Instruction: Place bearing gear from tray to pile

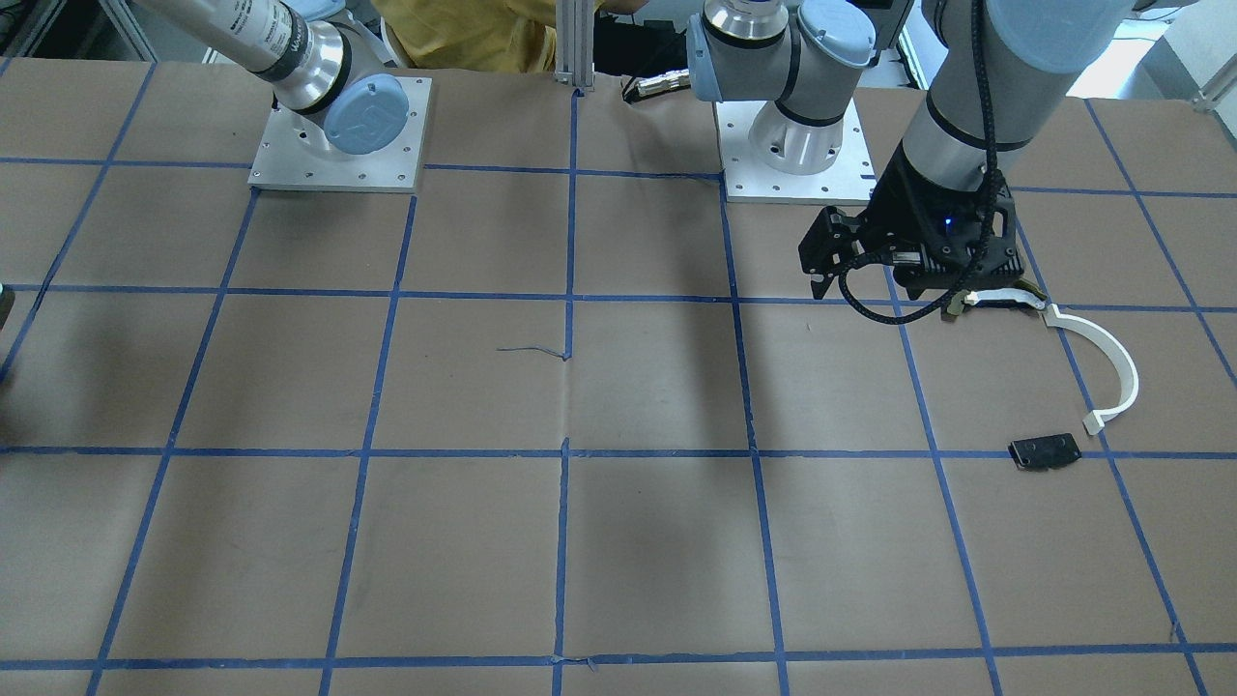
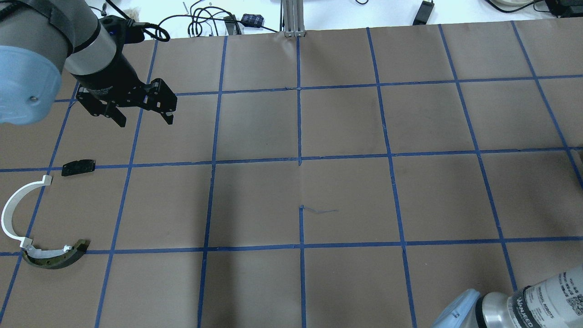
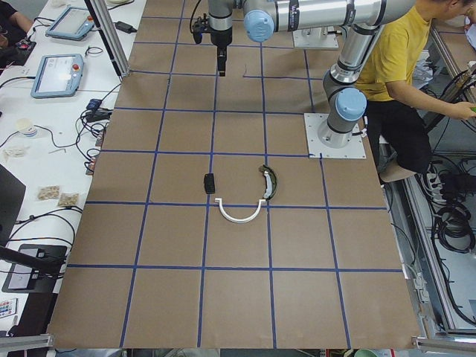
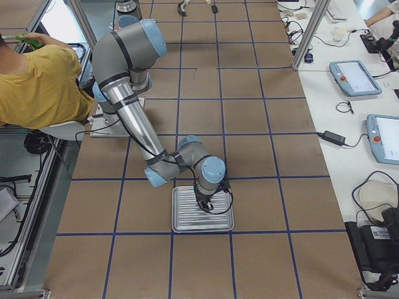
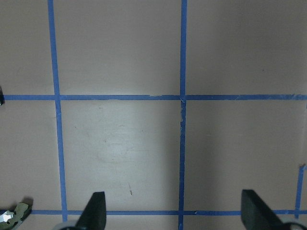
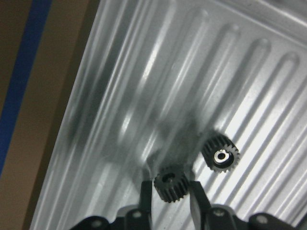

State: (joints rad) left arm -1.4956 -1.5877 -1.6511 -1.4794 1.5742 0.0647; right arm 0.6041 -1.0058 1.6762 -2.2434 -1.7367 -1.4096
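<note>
In the right wrist view my right gripper (image 6: 170, 196) is low over a ribbed metal tray (image 6: 144, 96), its fingers closing on a small black bearing gear (image 6: 169, 184). A second gear (image 6: 220, 155) lies just beside it. The tray (image 4: 181, 215) also shows in the exterior right view. The pile lies at the far left: a white arc (image 2: 13, 214), a dark shoe piece (image 2: 54, 257) and a small black plate (image 2: 78, 167). My left gripper (image 2: 145, 122) hangs open and empty above the table beyond the plate.
Brown paper with a blue tape grid (image 2: 300, 159) covers the table. A person in a yellow shirt (image 4: 37, 87) sits behind the robot. Tablets and cables (image 4: 355, 78) lie on the white bench along the far side.
</note>
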